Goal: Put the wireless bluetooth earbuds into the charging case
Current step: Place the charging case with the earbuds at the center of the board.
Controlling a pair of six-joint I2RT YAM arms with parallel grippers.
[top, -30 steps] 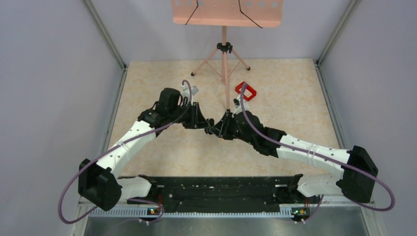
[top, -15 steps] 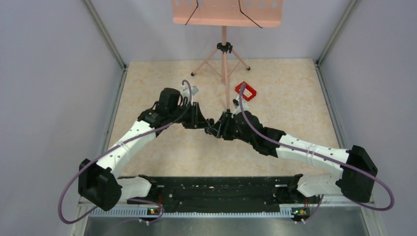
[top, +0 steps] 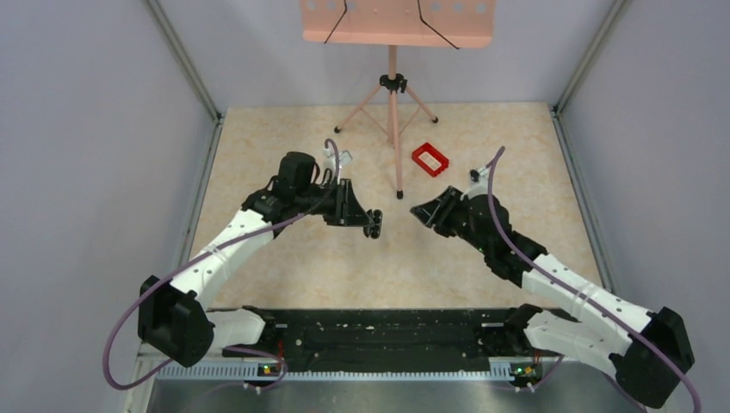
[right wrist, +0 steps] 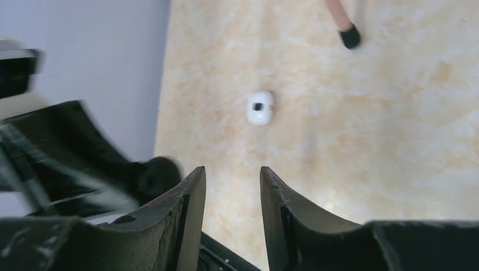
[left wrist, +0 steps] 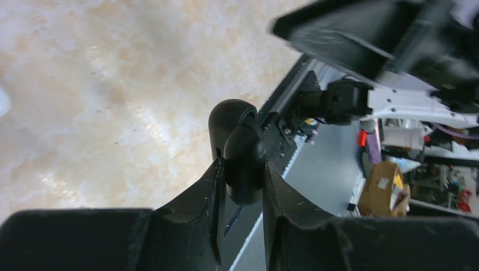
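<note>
top: high behind bases, down on table [top: 344,267] | left wrist: close along left gripper [left wrist: 243,175], toward near edge | right wrist: low, shares stand foot [right wrist: 350,36] with top

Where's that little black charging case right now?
The charging case is pinched in the left gripper, near mid-table, facing the empty right gripper.

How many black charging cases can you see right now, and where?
1. The charging case is clamped in the left gripper, over the middle of the table. Another could be hidden from view.
</note>
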